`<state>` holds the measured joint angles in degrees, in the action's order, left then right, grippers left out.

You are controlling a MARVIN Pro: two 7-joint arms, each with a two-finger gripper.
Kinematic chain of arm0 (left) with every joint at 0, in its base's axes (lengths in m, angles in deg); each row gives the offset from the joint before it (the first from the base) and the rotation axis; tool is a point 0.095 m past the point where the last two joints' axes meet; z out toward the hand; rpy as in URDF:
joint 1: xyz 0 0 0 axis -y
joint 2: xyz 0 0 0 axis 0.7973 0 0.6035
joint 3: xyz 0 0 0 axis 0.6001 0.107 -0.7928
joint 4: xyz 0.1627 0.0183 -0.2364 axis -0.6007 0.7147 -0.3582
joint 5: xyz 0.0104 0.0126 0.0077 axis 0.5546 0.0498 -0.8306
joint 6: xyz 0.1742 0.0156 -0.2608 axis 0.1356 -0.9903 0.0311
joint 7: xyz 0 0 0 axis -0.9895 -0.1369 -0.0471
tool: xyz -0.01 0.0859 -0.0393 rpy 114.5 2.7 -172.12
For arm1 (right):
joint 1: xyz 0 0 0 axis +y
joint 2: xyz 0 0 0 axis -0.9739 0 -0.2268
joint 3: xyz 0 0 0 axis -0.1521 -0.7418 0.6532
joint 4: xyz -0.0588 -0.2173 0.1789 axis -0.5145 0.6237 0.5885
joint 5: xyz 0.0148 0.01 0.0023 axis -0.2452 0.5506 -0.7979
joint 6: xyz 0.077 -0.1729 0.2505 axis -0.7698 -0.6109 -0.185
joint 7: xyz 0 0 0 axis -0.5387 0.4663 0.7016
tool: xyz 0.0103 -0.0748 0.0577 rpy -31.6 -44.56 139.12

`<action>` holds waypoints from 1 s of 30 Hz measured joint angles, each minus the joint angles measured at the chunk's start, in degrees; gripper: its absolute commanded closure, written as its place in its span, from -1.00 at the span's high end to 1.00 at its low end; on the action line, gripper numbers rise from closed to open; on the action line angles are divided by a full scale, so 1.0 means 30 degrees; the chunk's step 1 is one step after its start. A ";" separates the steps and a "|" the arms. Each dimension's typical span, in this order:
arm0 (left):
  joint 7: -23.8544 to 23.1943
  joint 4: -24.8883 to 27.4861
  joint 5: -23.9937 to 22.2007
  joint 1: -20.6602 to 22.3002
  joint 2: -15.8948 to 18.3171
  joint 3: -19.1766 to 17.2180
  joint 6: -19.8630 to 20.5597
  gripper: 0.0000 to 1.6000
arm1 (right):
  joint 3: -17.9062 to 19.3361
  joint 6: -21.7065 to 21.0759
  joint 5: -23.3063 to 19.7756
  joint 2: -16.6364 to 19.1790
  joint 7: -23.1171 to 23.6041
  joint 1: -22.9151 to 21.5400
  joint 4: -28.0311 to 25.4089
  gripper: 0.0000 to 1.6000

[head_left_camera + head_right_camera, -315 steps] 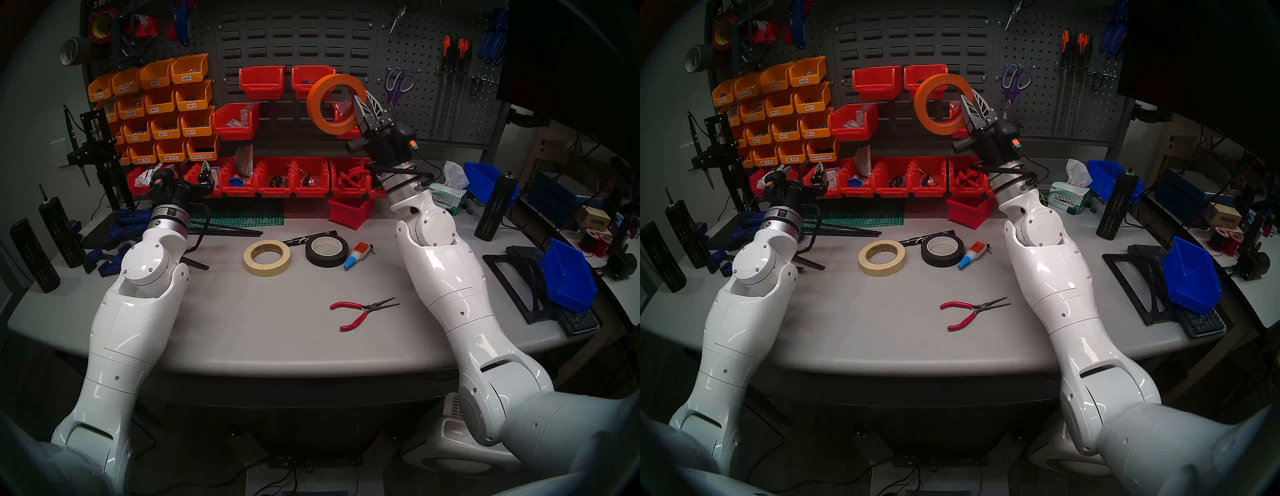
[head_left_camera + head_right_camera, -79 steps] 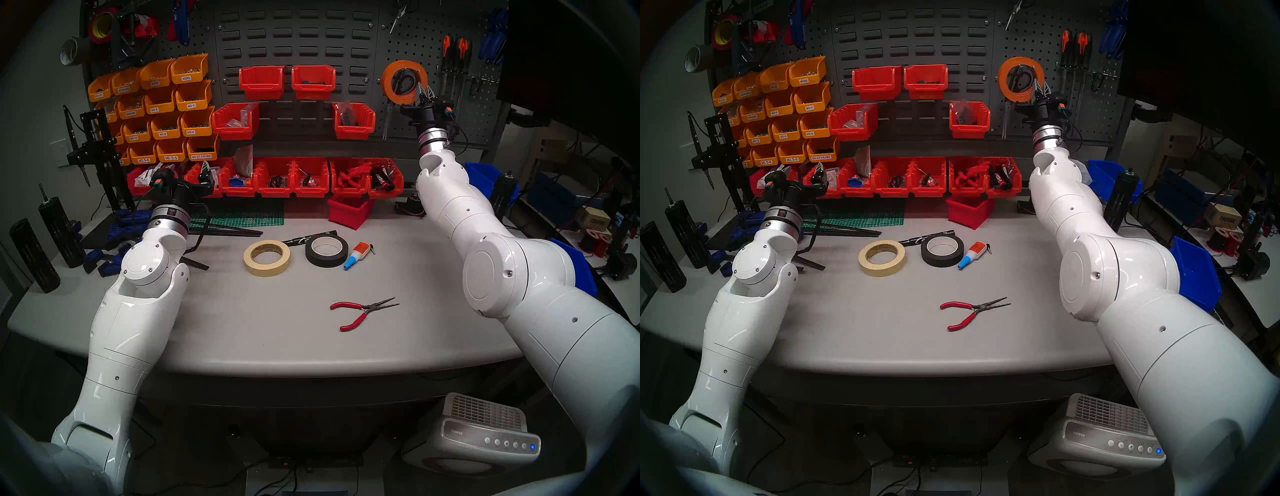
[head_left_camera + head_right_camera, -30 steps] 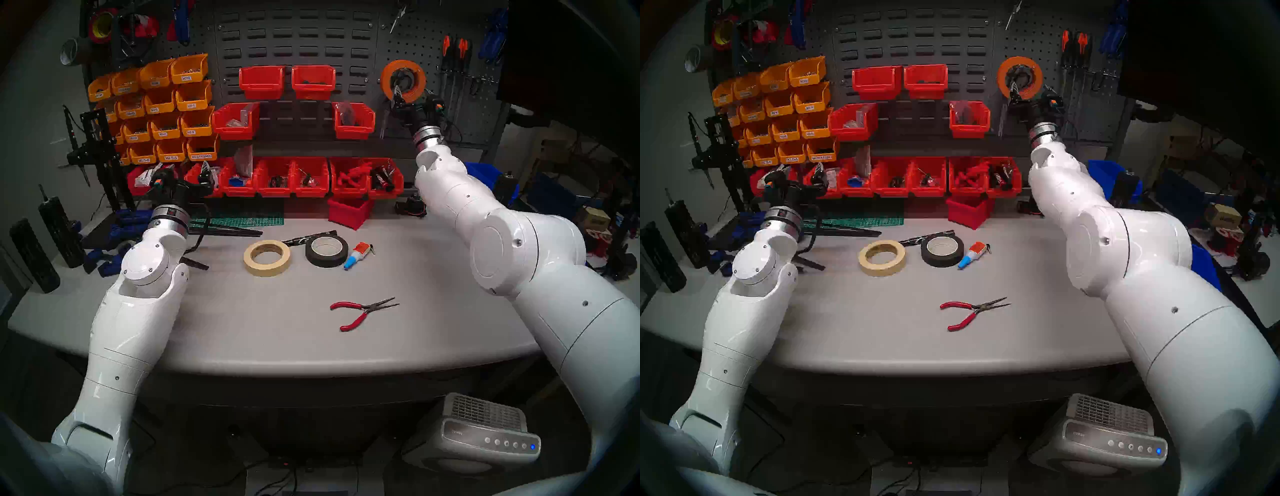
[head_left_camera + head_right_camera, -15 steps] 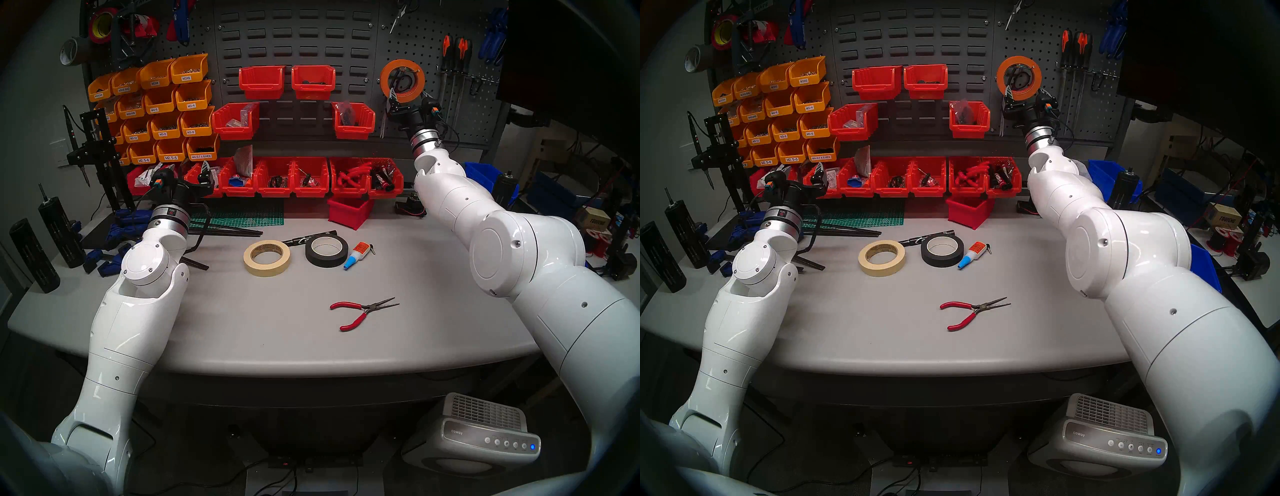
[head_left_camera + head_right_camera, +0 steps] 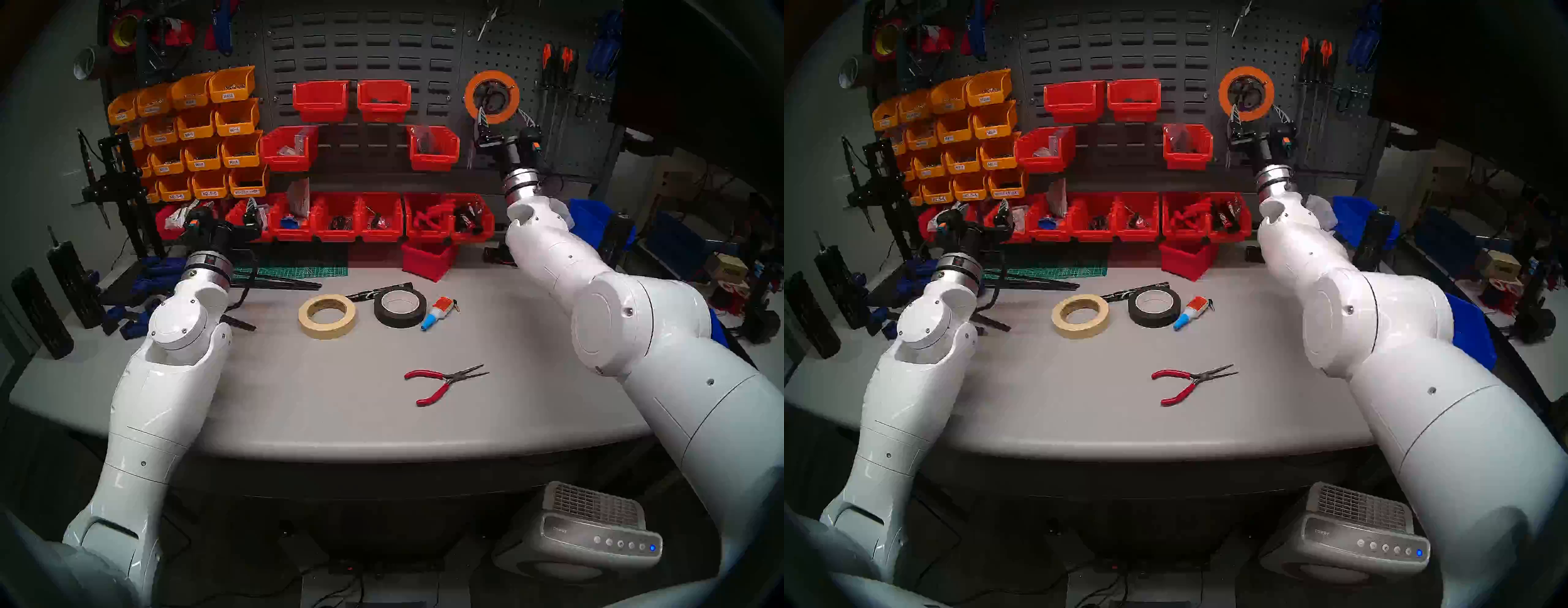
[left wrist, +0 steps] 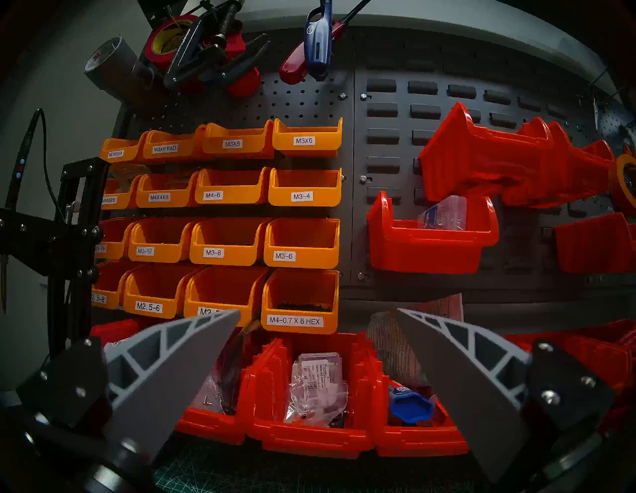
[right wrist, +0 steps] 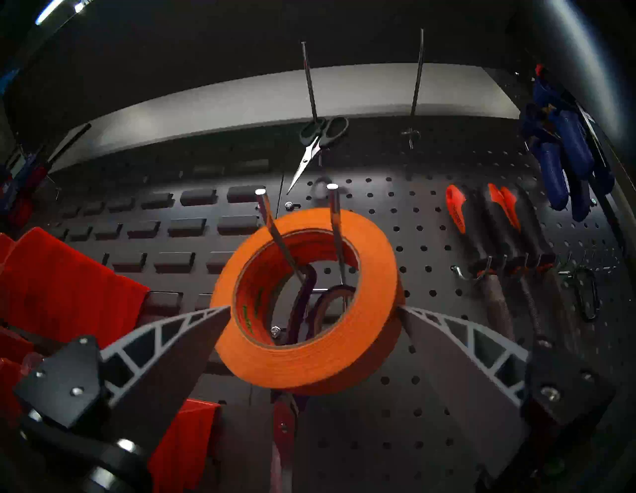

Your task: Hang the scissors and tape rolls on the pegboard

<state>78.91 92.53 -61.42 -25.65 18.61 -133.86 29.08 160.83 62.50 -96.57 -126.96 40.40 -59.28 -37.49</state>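
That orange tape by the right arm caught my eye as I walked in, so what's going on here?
The right gripper is open, its fingers either side of the orange tape roll, which hangs on a pair of hooks on the pegboard, in front of the purple scissors. The cream tape roll and black tape roll lie on the table, not yet hung. The left gripper is open and empty near the bins.

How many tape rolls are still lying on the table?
2: the cream masking tape roll left of the black tape roll, both flat at mid-table. The orange tape roll hangs on the pegboard hooks.
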 measured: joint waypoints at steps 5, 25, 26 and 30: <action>0.0000 0.0000 0.0000 0.0000 0.0000 0.0000 0.0001 1.00 | 0.0361 0.0380 -0.0488 -0.0127 0.0867 0.0625 -0.0754 1.00; 0.0000 0.0000 0.0000 -0.0004 0.0001 0.0000 0.0008 1.00 | 0.1216 0.0651 -0.2005 -0.0807 0.3725 0.4059 -0.4864 1.00; 0.0000 0.0000 0.0000 -0.0005 0.0002 0.0000 0.0009 1.00 | 0.1188 0.0655 -0.2031 -0.0839 0.3944 0.4294 -0.5154 1.00; 0.0000 -0.0002 0.0000 -0.0009 0.0005 0.0000 0.0015 1.00 | 0.1068 0.0669 -0.2106 -0.0921 0.4473 0.4925 -0.5780 1.00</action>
<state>78.91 92.52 -61.42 -25.68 18.62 -133.86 29.13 164.04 64.51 -102.89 -129.73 53.82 -44.51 -54.83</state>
